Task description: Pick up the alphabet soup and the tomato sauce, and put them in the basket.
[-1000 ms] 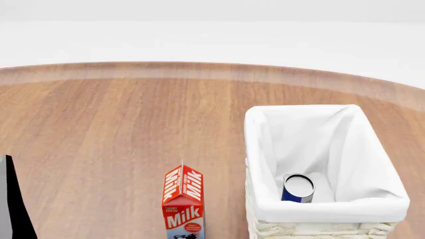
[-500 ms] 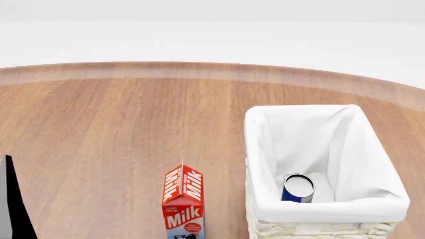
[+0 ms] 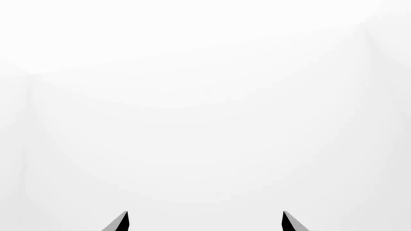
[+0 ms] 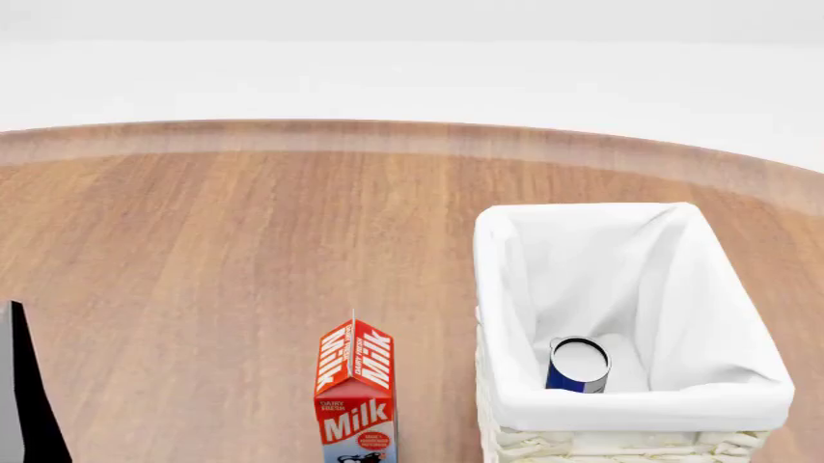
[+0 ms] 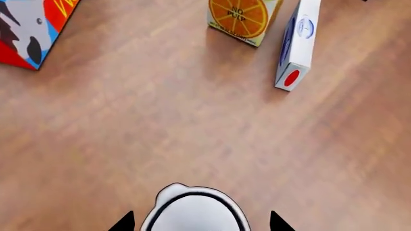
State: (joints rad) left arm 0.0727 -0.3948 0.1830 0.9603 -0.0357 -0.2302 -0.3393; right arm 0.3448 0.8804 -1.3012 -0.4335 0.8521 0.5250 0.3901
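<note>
The alphabet soup [image 4: 578,363], a blue can with a silvery top, stands inside the basket [image 4: 503,318] at the right of the head view. In the right wrist view a can with a silvery-white top, taken as the tomato sauce [image 5: 196,211], sits between the tips of my right gripper [image 5: 201,222]. Its label is hidden. The fingertips [image 5: 128,224] stand close on either side, set narrower than the left pair, but the gripper is not shut on it. My left gripper [image 3: 205,221] is open with nothing between its fingers, facing plain white. Neither gripper shows in the head view.
A red milk carton [image 4: 357,395] stands left of the basket and also shows as the milk carton [image 5: 26,33] in the right wrist view. An orange juice carton [image 5: 243,19] and a white-blue box [image 5: 297,48] stand on the wooden table [image 5: 160,120]. A black arm part [image 4: 26,395] is at the left edge.
</note>
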